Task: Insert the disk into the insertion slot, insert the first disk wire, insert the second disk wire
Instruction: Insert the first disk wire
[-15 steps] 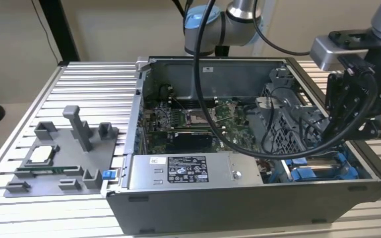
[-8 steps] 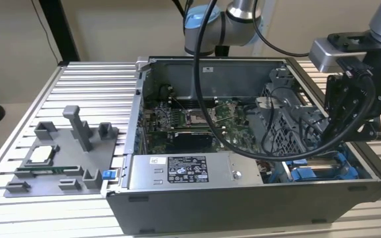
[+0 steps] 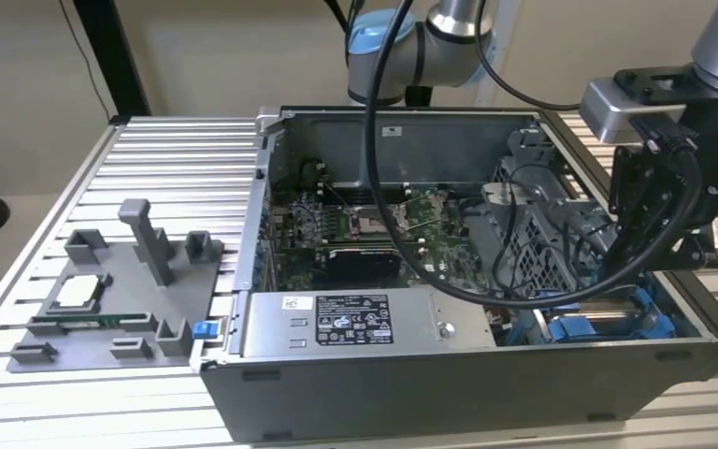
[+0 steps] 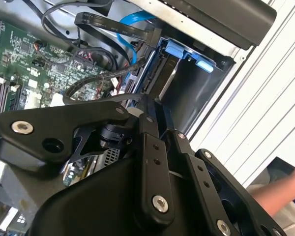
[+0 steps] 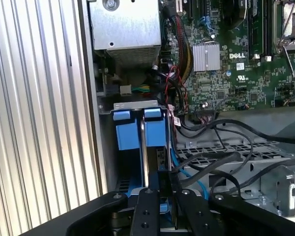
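Note:
My gripper [image 3: 634, 281] reaches down into the grey computer case at the exterior view's right. In the first wrist view the disk [image 5: 144, 147] stands on edge as a thin silver strip between the bright blue frame tabs [image 5: 128, 135]. It sits down in the insertion slot [image 5: 119, 105], and my gripper [image 5: 160, 184] is shut on its near end. The second wrist view has the black fingers [image 4: 150, 147] converging at the slot's blue rails [image 4: 177, 49]. Loose black cables [image 5: 221, 162] and a blue cable [image 5: 179, 167] lie just beside the slot.
A grey box with a white-black sticker [image 3: 347, 323] borders the slot. The perforated metal cage [image 5: 265, 147] and motherboard [image 3: 359, 224] lie inside the case. A grey fixture [image 3: 109, 299] stands on the slatted table [image 3: 172, 159]. A person's hand [image 4: 280, 191] is beside the case.

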`<state>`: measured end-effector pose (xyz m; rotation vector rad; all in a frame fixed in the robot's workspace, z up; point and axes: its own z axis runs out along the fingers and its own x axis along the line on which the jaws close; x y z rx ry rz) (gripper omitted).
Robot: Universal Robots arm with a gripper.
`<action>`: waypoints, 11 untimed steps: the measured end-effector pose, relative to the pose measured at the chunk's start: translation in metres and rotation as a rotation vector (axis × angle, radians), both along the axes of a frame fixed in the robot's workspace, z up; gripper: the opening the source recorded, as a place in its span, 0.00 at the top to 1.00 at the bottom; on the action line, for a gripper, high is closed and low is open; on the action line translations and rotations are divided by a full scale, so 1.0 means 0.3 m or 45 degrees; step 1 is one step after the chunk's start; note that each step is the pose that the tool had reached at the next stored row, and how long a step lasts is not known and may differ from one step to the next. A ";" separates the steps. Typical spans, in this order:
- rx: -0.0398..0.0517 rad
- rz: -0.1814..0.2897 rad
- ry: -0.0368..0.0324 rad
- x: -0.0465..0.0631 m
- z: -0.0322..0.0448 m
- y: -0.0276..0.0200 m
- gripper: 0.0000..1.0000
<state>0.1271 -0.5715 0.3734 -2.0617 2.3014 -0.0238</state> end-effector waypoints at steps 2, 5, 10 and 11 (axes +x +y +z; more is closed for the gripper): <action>0.001 0.000 0.0000 0.000 -0.004 0.000 1.00; 0.001 0.000 0.0000 0.000 -0.010 0.000 1.00; 0.005 -0.003 0.0002 -0.001 -0.029 0.000 1.00; 0.009 -0.003 0.0002 -0.001 -0.033 0.000 1.00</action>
